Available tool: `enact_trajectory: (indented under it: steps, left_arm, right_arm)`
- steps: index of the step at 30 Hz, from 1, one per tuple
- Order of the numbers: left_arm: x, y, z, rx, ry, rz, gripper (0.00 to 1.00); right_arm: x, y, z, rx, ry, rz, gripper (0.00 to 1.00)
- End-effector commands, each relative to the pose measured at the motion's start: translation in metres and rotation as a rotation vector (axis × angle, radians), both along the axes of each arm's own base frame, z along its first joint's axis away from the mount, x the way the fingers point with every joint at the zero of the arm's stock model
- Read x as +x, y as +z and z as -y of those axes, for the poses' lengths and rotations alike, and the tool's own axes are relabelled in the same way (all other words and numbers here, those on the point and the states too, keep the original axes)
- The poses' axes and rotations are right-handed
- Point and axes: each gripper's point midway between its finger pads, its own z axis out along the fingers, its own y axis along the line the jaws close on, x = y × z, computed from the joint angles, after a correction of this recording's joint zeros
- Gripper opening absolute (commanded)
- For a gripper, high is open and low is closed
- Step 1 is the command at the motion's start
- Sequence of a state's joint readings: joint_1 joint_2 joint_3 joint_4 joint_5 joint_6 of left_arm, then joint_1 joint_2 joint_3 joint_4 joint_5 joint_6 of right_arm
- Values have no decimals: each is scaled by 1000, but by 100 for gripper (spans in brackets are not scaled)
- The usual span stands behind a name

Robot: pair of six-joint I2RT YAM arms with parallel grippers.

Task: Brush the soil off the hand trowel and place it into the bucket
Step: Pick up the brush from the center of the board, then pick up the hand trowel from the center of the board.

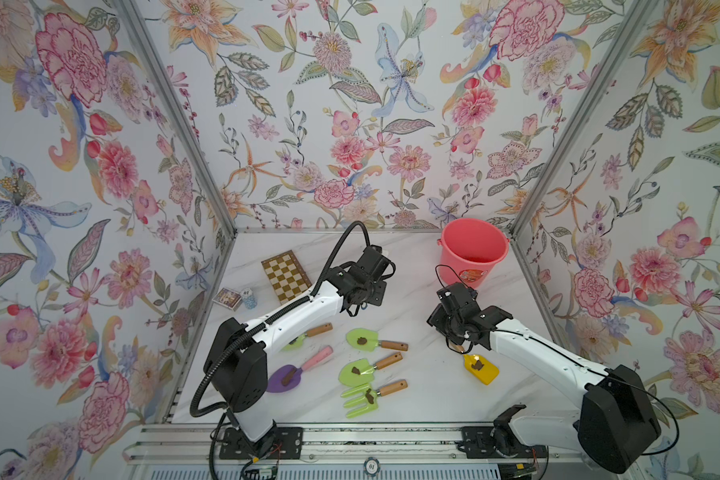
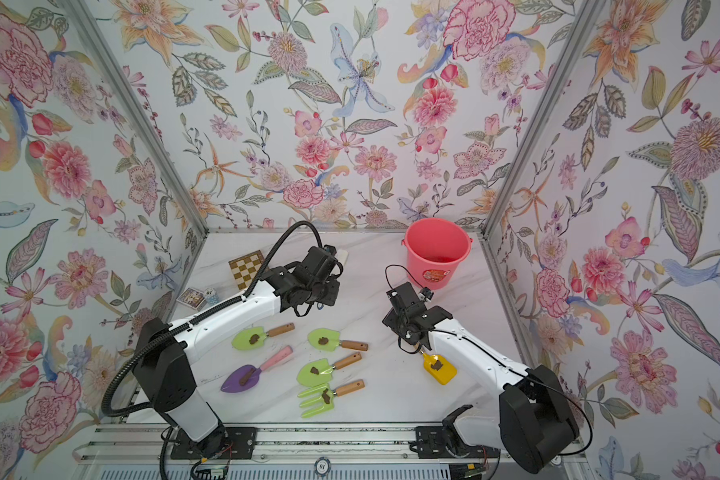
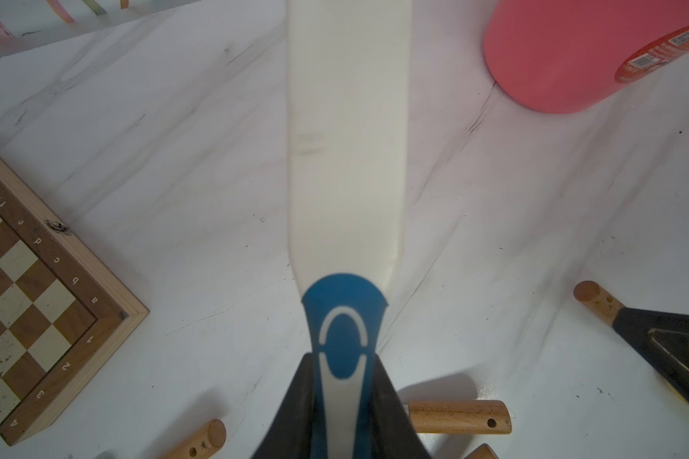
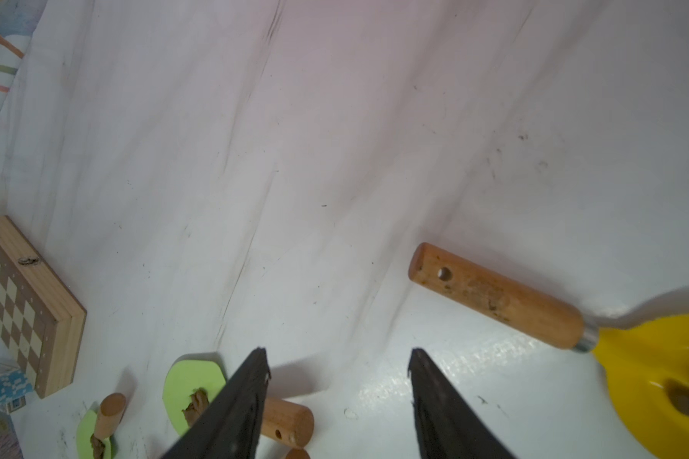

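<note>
The yellow hand trowel [image 1: 481, 368] [image 2: 439, 368] lies on the marble table at the right, a lump of brown soil [image 1: 477, 365] on its blade. In the right wrist view its wooden handle [image 4: 498, 296] lies just beyond and to one side of my right gripper [image 4: 338, 351]. That gripper is open over bare table, holding nothing. My left gripper [image 3: 343, 357] is shut on the blue-and-white handle of a white brush [image 3: 347, 139], raised mid-table left of the bucket. The coral-pink bucket [image 1: 462, 270] [image 2: 429, 270] [image 3: 553, 51] stands upright at the back right.
Three green tools with wooden handles [image 1: 360, 337] [image 1: 356, 372] [image 1: 360, 399] and a purple trowel [image 1: 285, 378] lie in the front middle, each bearing soil. A further green trowel [image 2: 248, 337] lies under the left arm. A chessboard [image 1: 285, 276] and a small box [image 1: 227, 298] sit at the back left.
</note>
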State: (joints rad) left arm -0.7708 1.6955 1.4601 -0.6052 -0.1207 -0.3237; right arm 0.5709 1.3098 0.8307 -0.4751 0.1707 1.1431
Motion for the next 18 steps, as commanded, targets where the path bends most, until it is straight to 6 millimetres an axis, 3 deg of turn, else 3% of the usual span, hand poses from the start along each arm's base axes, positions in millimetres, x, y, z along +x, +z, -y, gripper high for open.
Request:
enact_trajectory:
  steps: [1, 3, 7, 8, 12, 18]
  left_arm:
    - [-4, 14, -7, 7, -17, 49, 2]
    - [-7, 13, -9, -4, -29, 50, 2]
    - [-15, 6, -15, -12, -39, 55, 2]
    - [-19, 13, -18, -28, -36, 67, 2]
    - [-25, 12, -27, -47, -11, 78, 2]
    - [-27, 12, -28, -88, 14, 87, 3]
  right_arm:
    - [14, -7, 14, -60, -57, 36, 59]
    - [26, -11, 28, -123, 84, 16, 58]
    - [24, -14, 55, -244, 255, -35, 61]
    - [23, -12, 58, -269, 296, -23, 64]
    - [20, -11, 46, -203, 454, 4, 67]
    - [8, -28, 35, -246, 658, -75, 68]
